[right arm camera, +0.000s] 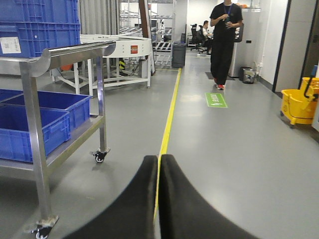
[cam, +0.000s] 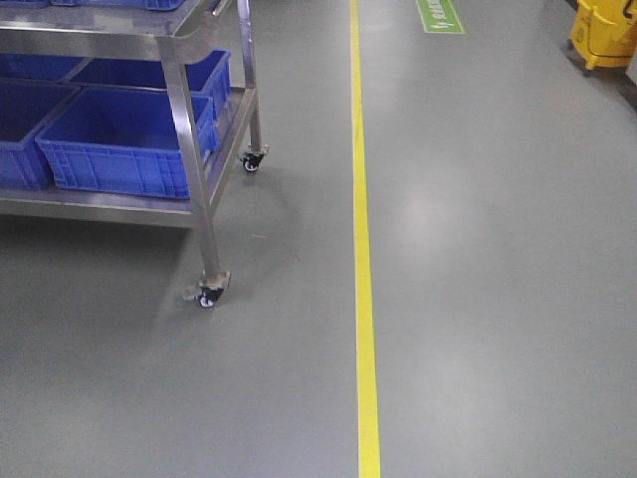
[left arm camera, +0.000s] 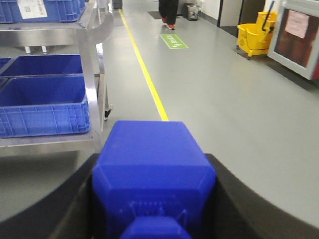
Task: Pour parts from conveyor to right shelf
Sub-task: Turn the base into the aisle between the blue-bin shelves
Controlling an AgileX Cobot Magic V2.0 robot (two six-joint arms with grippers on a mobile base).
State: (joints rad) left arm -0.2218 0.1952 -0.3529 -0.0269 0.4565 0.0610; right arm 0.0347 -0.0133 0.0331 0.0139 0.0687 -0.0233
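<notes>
A royal-blue part (left arm camera: 149, 154) fills the left wrist view, and my left gripper (left arm camera: 154, 199) is shut on it, a black finger showing on each side. The right shelf (cam: 184, 129) is a steel rack on castors at the left, with big blue bins (cam: 119, 139) on its lower tier; it also shows at the left as the shelf (left arm camera: 92, 84) and the shelf (right arm camera: 30, 99). My right gripper (right arm camera: 158, 164) hangs shut over the floor with nothing between its fingers. The conveyor is in the distance behind the rack.
A yellow floor line (cam: 363, 249) runs forward just right of the rack. A person (right arm camera: 225, 40) stands on the aisle ahead by a green floor sign (right arm camera: 216, 99). A yellow mop bucket (right arm camera: 298, 104) sits at the right. A castor (cam: 211, 291) juts out at floor level.
</notes>
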